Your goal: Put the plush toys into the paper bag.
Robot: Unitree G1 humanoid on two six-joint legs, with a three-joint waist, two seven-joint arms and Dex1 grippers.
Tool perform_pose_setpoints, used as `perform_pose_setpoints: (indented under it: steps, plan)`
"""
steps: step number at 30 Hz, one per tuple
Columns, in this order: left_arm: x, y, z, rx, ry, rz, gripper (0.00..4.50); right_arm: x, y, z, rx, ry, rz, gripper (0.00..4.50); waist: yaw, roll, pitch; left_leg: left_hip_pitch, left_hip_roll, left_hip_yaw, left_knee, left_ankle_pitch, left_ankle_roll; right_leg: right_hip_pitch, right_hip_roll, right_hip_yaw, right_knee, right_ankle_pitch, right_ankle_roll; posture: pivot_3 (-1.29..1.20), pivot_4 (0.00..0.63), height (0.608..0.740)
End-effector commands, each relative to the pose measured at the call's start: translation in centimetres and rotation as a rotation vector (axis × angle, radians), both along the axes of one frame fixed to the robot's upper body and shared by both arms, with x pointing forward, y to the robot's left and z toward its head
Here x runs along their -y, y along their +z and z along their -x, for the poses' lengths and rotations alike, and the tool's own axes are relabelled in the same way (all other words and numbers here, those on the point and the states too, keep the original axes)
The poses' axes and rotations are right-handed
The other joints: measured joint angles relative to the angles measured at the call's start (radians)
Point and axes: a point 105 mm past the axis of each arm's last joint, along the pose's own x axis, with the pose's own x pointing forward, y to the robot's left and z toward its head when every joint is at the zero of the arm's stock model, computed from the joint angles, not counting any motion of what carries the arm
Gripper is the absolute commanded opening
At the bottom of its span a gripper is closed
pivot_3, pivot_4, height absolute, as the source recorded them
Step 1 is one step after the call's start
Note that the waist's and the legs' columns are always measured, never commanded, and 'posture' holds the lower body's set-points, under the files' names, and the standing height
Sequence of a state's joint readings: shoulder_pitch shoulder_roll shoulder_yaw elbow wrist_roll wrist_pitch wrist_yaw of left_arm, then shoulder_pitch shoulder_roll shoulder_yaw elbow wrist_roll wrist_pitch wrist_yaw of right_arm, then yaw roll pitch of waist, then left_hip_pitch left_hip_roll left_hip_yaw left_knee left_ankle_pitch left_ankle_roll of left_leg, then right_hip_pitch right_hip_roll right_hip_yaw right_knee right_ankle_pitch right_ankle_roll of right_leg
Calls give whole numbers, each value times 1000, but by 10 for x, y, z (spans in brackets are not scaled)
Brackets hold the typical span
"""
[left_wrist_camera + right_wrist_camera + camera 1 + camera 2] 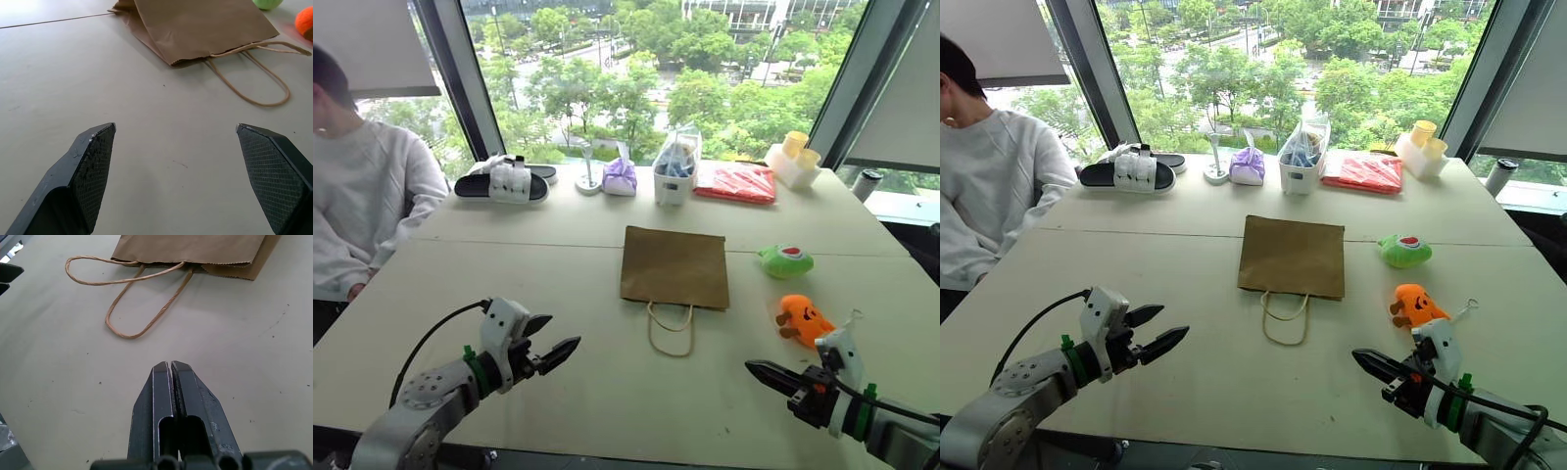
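Lying flat on the desk (558, 411), paper bag (674, 265) could slide when toys (785, 260) (803, 319) beside it get pushed in; left hand (551, 350) spread, right hand (759, 371) pressed together, both empty.

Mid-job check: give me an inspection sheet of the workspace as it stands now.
Surface: pale table, bare near the grippers.
Job's things: paper bag lying flat, handles toward the robot; green plush toy and orange plush toy on the table to its right, both outside it.
Clutter: along the far edge, black slippers, purple pouch, clear plastic bag of items, red packet, yellow cups.
Grippers: left gripper open, empty; right gripper shut, empty.
Cables: black cable at the left arm.
Surroundings: seated person at left; windows onto trees.
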State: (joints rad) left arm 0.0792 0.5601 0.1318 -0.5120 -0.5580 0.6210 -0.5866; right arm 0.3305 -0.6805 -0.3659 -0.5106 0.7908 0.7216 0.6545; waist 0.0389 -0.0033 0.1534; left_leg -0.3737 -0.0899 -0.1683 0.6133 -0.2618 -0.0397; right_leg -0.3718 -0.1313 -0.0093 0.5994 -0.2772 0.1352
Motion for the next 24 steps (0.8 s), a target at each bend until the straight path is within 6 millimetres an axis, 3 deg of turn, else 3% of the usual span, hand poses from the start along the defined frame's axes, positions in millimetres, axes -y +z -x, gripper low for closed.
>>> perform_pose_setpoints:
  steps: [1,12,15,20,24]
  plan:
    - [0,10,0,32,-15,11,4068,-8,13,-2,48,24,-8,19,0,0,0,0,0,0,0,0,0,0,0,0,0,0,0,0,150,740]
    - [-6,12,-5,45,-17,-12,4068,-10,17,-4,54,10,-15,19,1,0,0,0,1,1,0,0,0,-1,0,2,0,0,0,0,150,740]
    - [-6,17,-10,107,-96,-131,4068,-9,19,-4,62,0,-20,19,1,-1,0,0,0,1,0,0,0,-1,1,2,0,0,0,0,150,740]
    - [26,40,-26,284,-412,-323,4068,-13,25,-3,62,40,-13,19,5,-1,0,0,0,1,0,0,0,-1,2,2,-1,1,-1,0,150,740]
    - [45,41,-36,330,-549,-349,4068,-13,29,-7,81,29,-3,19,-7,-1,0,0,0,2,0,0,0,-1,2,3,-1,2,0,0,150,740]
